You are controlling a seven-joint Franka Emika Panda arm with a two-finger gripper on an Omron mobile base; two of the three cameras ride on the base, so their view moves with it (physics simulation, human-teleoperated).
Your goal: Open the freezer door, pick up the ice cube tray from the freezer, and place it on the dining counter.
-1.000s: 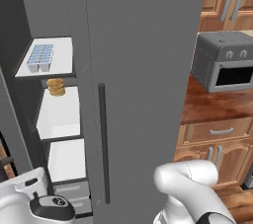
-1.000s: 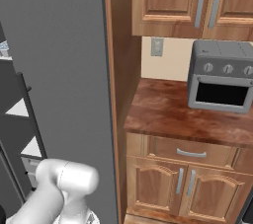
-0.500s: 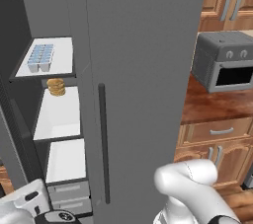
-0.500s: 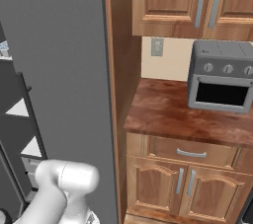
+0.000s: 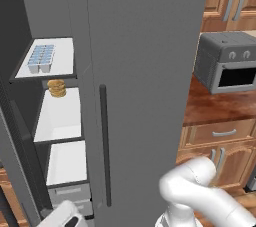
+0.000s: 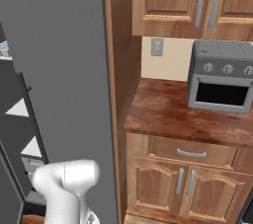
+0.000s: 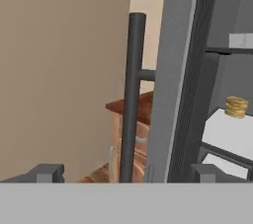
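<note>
Left base view: white gridded ice cube tray [image 5: 41, 58] on flat shelf [image 5: 61, 64]

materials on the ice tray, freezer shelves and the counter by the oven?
Ice tray: looks like white plastic, matte, with pale-blue cubes. Shelves: flat white, likely plastic, no sheen. Counter: reddish-brown wood look with visible grain, glossy highlights; possibly laminate.

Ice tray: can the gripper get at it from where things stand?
Probably yes. The freezer door is swung open and the ice tray lies uncovered on the top shelf. The open gripper sits low by the door edge, so it must rise first.
</note>
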